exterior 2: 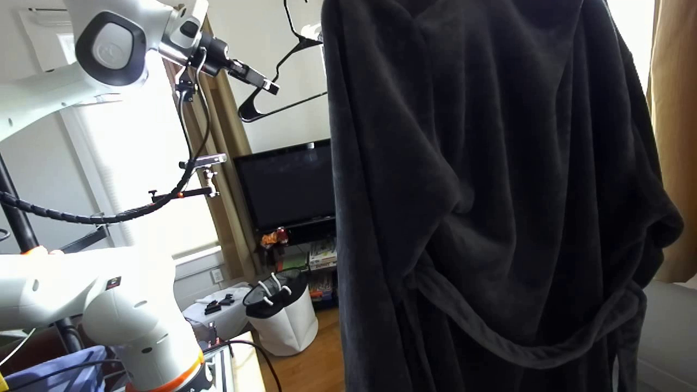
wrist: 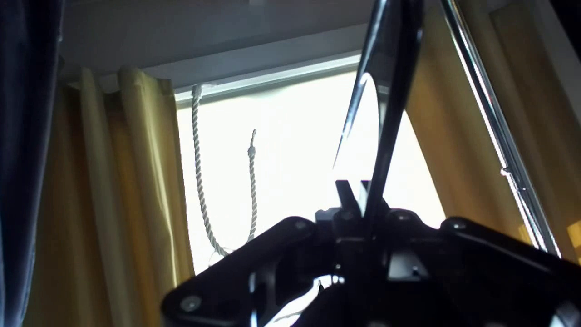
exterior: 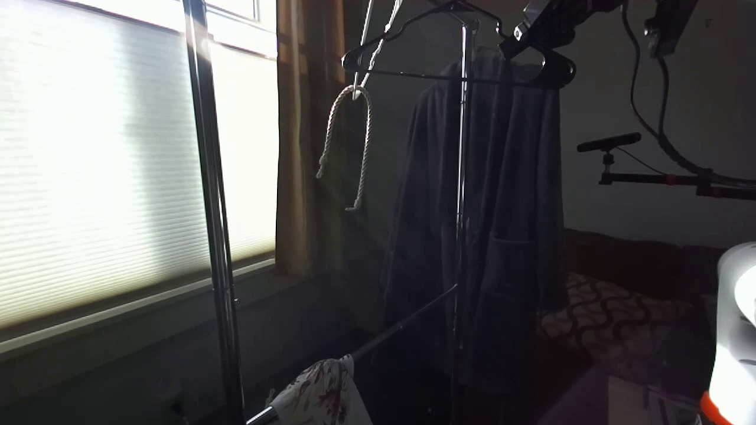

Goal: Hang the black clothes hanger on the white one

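Fingertips drawn together, my gripper (exterior 2: 271, 86) pinches the black hanger (exterior: 437, 77) by one sloping arm, between the shoulder notch and the outer end. Only the thickness of the bar seems to part my jaws. In the wrist view, where the window stands upside down, I see the held bar running right to my fingertips, while the hanger's outer end leaves by the top edge. I have it up in the air, its bottom bar almost level. In an exterior view its hook (exterior 2: 289, 17) climbs to the top edge and is cut off there, so I cannot tell whether it rests on anything.

The white hanger (exterior: 388, 27) shows only in part: in an exterior view two thin white lengths come down from the top edge and meet at a low corner. The far end of my black hanger overlaps it in that view; whether the two touch I cannot tell. A twisted cord (exterior: 368, 133) is looped over that white corner, both ends dangling.

A shiny metal rack (exterior: 207, 130) carries a floral cloth (exterior: 325, 389) on its low bar. A long dark robe (exterior 2: 490, 190) hangs in both exterior views. Light fills the blind (exterior: 100, 147) beside a brown curtain (exterior: 295, 141). Lower than the hanger, a dark screen (exterior 2: 288, 188) stands near a white bin (exterior 2: 286, 329).
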### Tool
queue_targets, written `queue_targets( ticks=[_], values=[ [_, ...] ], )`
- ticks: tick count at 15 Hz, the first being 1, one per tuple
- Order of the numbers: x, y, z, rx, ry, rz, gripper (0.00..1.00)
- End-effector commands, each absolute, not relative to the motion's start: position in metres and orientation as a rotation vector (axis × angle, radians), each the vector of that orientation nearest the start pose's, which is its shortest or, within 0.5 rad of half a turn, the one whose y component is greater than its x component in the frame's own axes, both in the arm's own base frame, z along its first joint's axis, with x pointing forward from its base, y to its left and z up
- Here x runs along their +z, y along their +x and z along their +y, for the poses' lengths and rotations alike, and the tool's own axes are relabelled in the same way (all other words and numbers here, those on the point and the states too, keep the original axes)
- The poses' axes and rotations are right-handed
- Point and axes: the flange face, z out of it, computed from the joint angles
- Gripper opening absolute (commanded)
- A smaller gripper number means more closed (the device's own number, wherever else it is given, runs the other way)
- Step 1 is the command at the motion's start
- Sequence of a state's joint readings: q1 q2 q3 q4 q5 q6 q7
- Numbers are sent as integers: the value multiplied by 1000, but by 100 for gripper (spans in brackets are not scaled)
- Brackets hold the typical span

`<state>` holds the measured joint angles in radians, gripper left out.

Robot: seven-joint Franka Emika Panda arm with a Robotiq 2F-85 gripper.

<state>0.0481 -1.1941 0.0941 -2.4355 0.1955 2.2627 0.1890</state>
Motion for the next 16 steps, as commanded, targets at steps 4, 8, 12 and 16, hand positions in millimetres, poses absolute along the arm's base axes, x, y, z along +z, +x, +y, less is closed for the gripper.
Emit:
queue_targets(
  ticks=[4, 8, 12, 16],
  values=[
    [730, 229, 52, -1137, -2441, -26, 2],
    [721, 227, 62, -1034, -2456, -79, 2],
    [716, 229, 66, -950, -2454, -139, 2],
    [711, 233, 68, -856, -2443, -162, 2]
  ],
)
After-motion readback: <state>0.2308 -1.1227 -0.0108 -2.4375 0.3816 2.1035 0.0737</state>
